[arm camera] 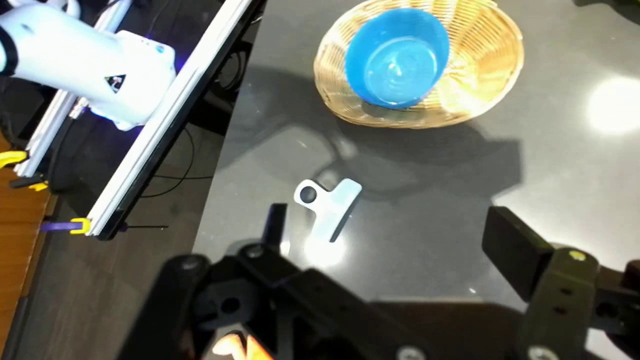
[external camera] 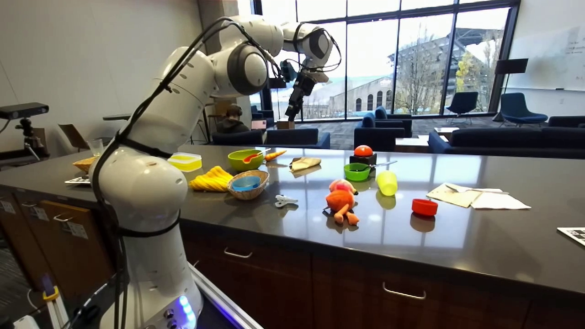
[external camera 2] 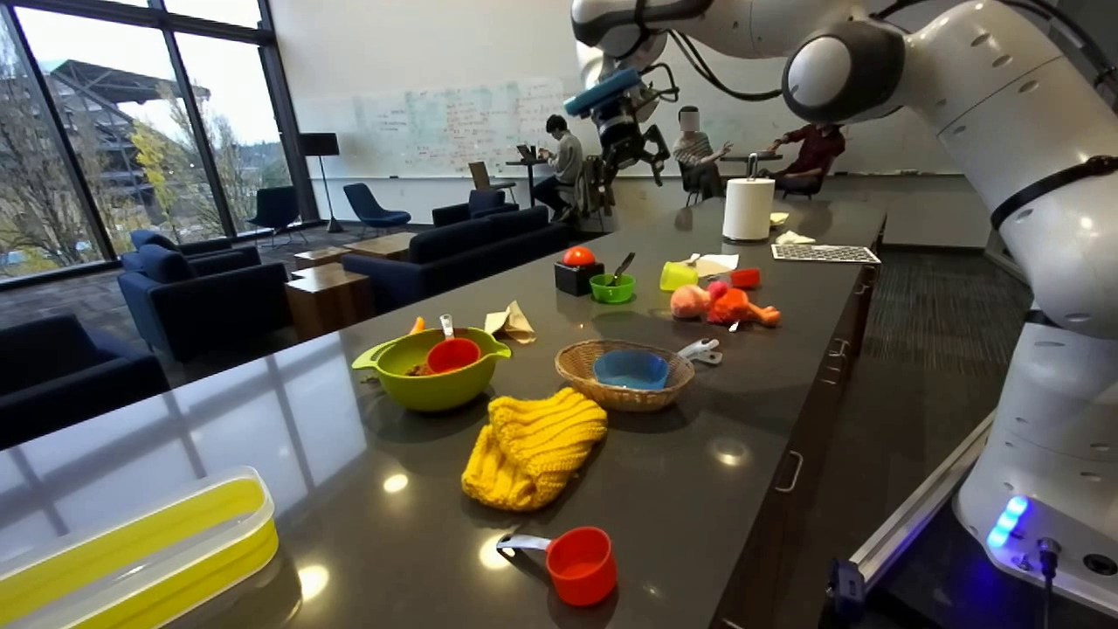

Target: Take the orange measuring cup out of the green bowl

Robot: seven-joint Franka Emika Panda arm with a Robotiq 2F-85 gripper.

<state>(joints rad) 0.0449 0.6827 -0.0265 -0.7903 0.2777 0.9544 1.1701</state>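
Near the green bowl (external camera 2: 434, 393): wicker basket (external camera 2: 616, 398), yellow cloth (external camera 2: 534, 450) | orange measuring cup (external camera 2: 453, 355) inside | hand (arm camera: 390, 235) spread wide

The arm (external camera: 178, 105) rises from its base (external camera: 155, 269), bends at the elbow (external camera: 251, 68) and stretches out; well apart from the base and higher, the wrist (external camera: 318, 45) points the gripper (arm camera: 389, 234) downward, fingers (arm camera: 517, 250) spread wide.

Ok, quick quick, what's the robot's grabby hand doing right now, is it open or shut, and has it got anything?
Gripper: open, fingers wide apart, holding nothing.
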